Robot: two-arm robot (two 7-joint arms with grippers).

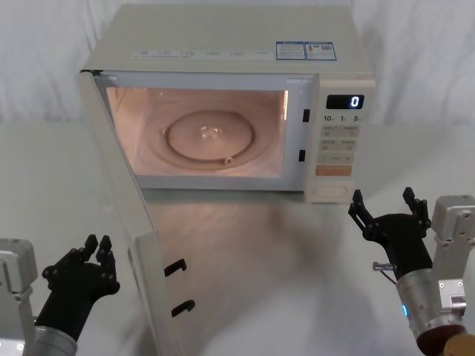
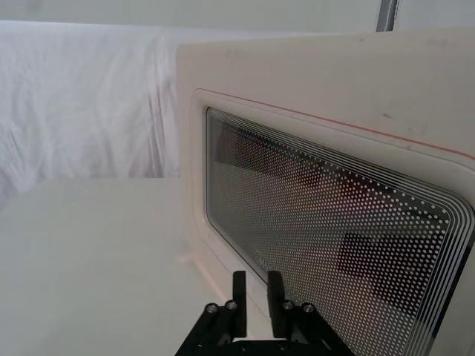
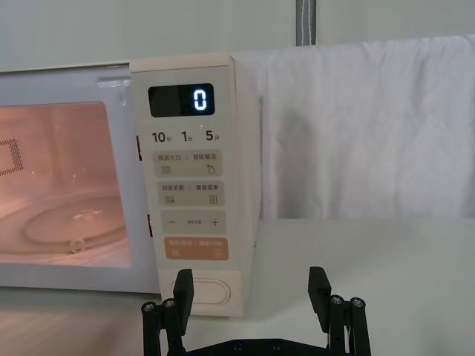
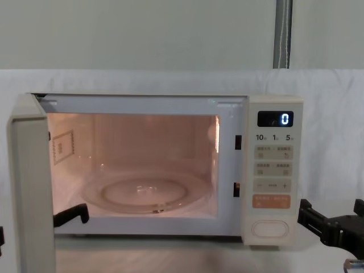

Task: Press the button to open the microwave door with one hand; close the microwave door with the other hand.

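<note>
The microwave door (image 1: 125, 222) stands wide open, swung out toward my left side; its dotted glass window (image 2: 334, 222) faces the left wrist camera. My left gripper (image 1: 99, 245) hangs low just outside the door's outer face, fingers (image 2: 237, 297) close together, holding nothing. The oval cream button (image 1: 332, 194) sits at the bottom of the control panel, also seen as the button (image 3: 202, 290) and the button (image 4: 269, 228). My right gripper (image 1: 383, 199) hovers open in front of and slightly right of it, off the panel, its fingers (image 3: 319, 285) spread wide.
The microwave cavity (image 1: 208, 133) is lit, with a glass turntable (image 4: 148, 193) inside. The display (image 3: 181, 99) reads 0. Two black latch hooks (image 1: 177, 267) stick out from the door's free edge. A white tabletop (image 1: 297, 282) lies in front, with white cloth behind.
</note>
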